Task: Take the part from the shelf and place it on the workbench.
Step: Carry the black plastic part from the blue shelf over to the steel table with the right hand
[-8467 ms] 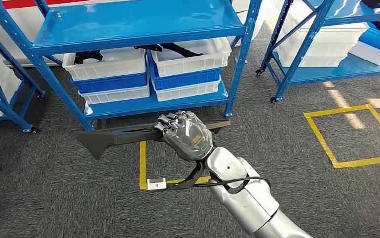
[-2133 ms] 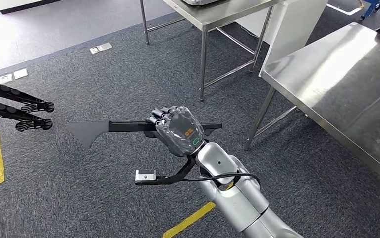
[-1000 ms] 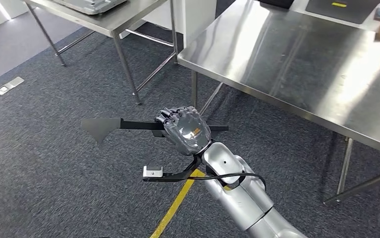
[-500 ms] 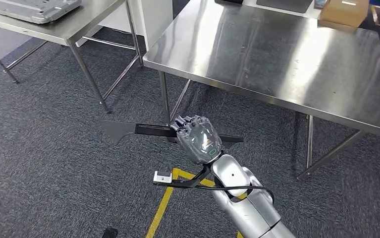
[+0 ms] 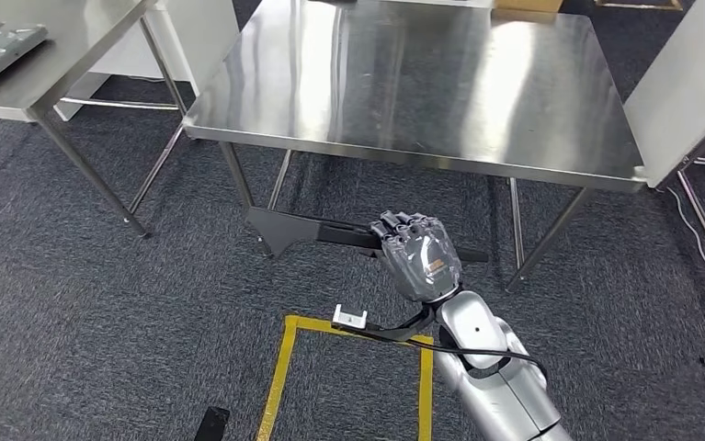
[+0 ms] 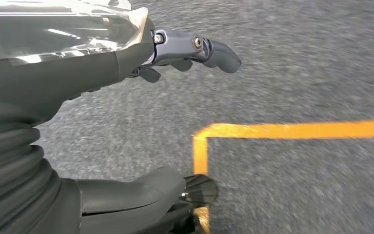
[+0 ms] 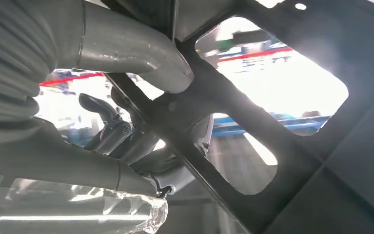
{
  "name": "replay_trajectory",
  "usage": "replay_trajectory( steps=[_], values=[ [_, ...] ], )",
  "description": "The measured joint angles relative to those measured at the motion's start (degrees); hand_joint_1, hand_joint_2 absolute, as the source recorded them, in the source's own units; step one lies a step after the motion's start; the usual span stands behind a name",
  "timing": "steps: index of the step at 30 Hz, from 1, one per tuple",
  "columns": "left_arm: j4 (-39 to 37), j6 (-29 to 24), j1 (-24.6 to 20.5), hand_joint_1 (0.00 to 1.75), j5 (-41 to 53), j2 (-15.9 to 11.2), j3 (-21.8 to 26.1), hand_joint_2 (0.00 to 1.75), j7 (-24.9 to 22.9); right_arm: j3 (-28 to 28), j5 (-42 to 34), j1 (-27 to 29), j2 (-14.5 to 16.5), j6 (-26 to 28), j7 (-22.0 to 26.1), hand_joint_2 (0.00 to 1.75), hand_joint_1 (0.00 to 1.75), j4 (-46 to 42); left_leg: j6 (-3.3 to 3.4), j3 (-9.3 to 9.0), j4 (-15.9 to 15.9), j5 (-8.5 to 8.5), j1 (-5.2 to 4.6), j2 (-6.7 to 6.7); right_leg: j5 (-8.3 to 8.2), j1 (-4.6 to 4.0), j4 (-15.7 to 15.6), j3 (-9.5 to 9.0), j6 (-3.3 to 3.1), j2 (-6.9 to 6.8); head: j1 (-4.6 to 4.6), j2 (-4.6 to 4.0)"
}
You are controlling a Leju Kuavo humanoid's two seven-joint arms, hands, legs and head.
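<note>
Trouble could come when you lift, because your right hand grips the long black part near one end, low in front of the workbench, and its far tip could bump the edge; your left hand hangs empty, fingers apart.

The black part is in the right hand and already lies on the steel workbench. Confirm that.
Not quite. The right hand does hold the black part, but the head view shows it in the air over the carpet, in front of the steel workbench, not on it.
</note>
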State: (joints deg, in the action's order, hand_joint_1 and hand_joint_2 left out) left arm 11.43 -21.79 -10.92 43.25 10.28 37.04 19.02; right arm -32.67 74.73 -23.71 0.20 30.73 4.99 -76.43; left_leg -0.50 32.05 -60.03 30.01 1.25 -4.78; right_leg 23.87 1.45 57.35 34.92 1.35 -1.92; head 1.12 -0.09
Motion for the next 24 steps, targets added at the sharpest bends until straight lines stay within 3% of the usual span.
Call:
replay_trajectory(
  steps=[2,3,4,5,6,8,10,14,18,24],
  values=[
    [0.0,-0.1,0.0,0.00,0.0,-0.1,-0.1,1.75,0.2,0.4,0.3,0.2,-0.3,1.2,0.3,1.75,1.75,-0.1,-0.14,3.24,-7.0,3.79,0.12,3.55,-0.06,0.06,0.0,-0.05,-0.69,1.14,0.30,0.00],
    [0.0,-0.1,0.1,0.00,-0.1,-0.1,0.0,1.75,0.3,0.5,0.5,0.2,-0.4,1.8,0.5,1.75,1.75,-0.1,-0.10,5.34,-11.0,5.37,0.10,4.43,-0.05,-0.07,0.0,-0.06,-0.89,1.64,0.38,0.00],
    [0.0,-0.1,0.2,0.00,-0.2,-0.1,0.0,1.75,0.4,0.6,0.6,0.3,-0.6,2.2,0.6,1.75,1.75,0.0,-0.05,7.02,-13.8,5.98,0.09,4.78,-0.03,-0.18,0.0,-0.08,-0.91,2.19,0.40,0.00],
    [0.0,-0.1,0.2,0.00,-0.2,-0.1,0.0,1.75,0.5,0.8,0.6,0.3,-0.7,2.4,0.8,1.75,1.75,0.1,0.06,7.84,-14.4,5.37,0.10,4.90,-0.02,-0.26,0.0,-0.10,-0.91,2.65,0.41,0.00],
    [0.0,-0.1,0.2,0.00,-0.3,-0.1,0.0,1.75,0.6,0.9,0.5,0.3,-0.8,2.5,1.0,1.75,1.75,0.2,0.19,7.55,-12.8,3.63,0.10,4.92,0.00,-0.29,0.1,-0.14,-0.91,3.03,0.41,0.00],
    [0.0,-0.3,0.1,0.00,-0.3,-0.2,0.0,1.75,0.7,1.4,0.4,0.3,-0.9,2.8,1.2,1.75,1.75,0.4,0.56,4.75,-5.2,-0.92,0.14,5.02,0.07,-0.36,0.3,-0.13,-0.82,3.62,0.43,0.00],
    [0.0,-0.4,0.1,0.00,-0.3,-0.2,0.0,1.75,0.7,1.6,0.4,0.3,-1.0,3.0,1.3,1.75,1.75,0.5,0.89,2.68,0.1,-3.29,0.09,5.18,0.26,-0.77,0.6,0.17,-0.56,3.95,0.37,0.00],
    [0.0,-0.6,0.1,0.00,-0.3,-0.2,0.0,1.75,0.8,1.8,0.3,0.3,-1.3,3.3,1.6,1.75,1.75,0.9,1.15,2.60,1.0,-3.74,-0.62,5.35,0.42,-1.42,0.8,0.46,-0.33,3.95,0.26,0.00],
    [0.0,-1.1,0.2,0.00,-0.5,-0.3,0.3,1.75,0.7,1.9,-0.5,0.1,-1.3,4.1,2.5,1.75,1.75,1.9,1.72,2.69,1.0,-3.80,-1.12,5.52,0.21,-1.13,0.6,0.40,0.02,3.84,0.24,0.00],
    [0.0,-1.6,0.6,0.00,-0.6,-0.3,0.5,1.75,0.8,1.9,-1.2,-0.1,-1.3,4.9,2.8,1.75,1.75,3.5,1.94,2.75,1.0,-3.83,-1.24,5.54,0.11,-1.00,0.5,0.39,0.20,3.81,0.26,0.00]
  ],
)
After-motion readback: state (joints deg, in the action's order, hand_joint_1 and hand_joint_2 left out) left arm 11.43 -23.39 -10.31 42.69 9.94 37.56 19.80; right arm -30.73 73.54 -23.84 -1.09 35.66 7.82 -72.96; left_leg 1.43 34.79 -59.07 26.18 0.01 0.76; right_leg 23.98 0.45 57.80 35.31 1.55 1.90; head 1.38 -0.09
